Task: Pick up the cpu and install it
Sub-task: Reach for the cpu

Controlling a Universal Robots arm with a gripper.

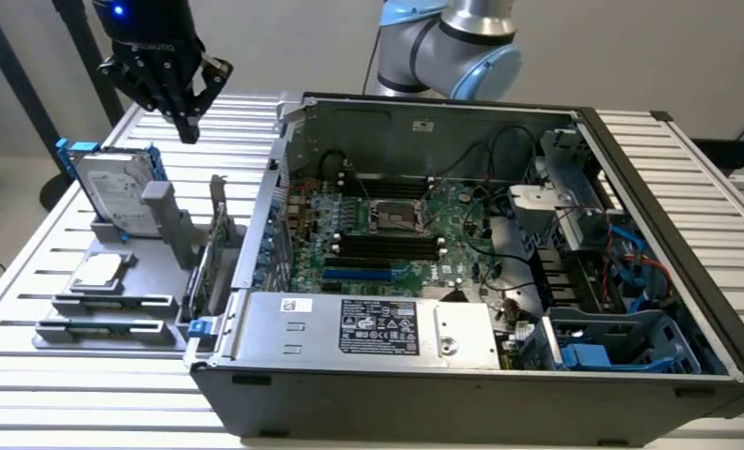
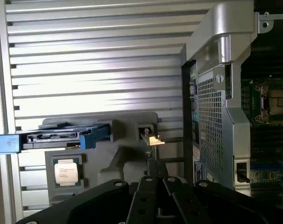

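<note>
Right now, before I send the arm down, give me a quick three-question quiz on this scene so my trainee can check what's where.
1. True or false: the gripper is shut and holds nothing.
2. Where does the cpu lie? A) on the grey holder block outside the case; B) in the motherboard socket; C) on the power supply.
3. Fill in: the hard drive in its blue frame stands ____ on the holder, not flat.

Key: 1 true; 2 A; 3 upright.
</note>
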